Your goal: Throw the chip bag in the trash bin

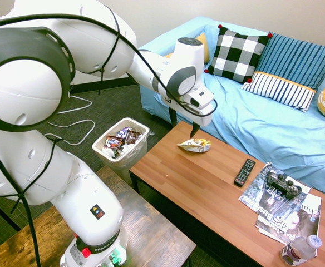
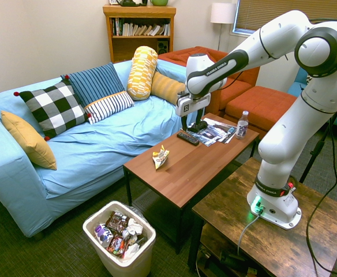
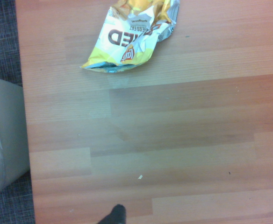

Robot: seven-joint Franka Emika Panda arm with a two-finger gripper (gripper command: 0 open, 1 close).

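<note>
We find the chip bag [image 1: 195, 146] lying on the coffee table [image 1: 179, 192], near the end beside the trash bin [image 1: 119, 146]. Our gripper [image 2: 194, 128] is empty, its fingers standing wide apart, above the table.

Handling: we judge the bag very light, its film thin, pliable and somewhat slippery. Crushing it should do no harm, but crumbs could spill if an end is open. We advise taking hold across the crumpled middle, one finger on each side, and closing until the film gathers. A grip on a flat corner alone may slip. The next step, in our judgement, is to align over the bag and lower.

Labels: the wrist view shows "Lay's" on a red mark on the bag, with "ESS FAT" and a larger "ED", both partly lost in folds. The arm [image 2: 284, 34] reads "FRANKA EMIKA". In the first exterior view, a magazine [image 1: 271, 186] to the right of the remote [image 1: 244, 172] carries print that we cannot read reliably. Wrappers [image 1: 115, 142] lie in the bin; we cannot confirm their brands.
</note>
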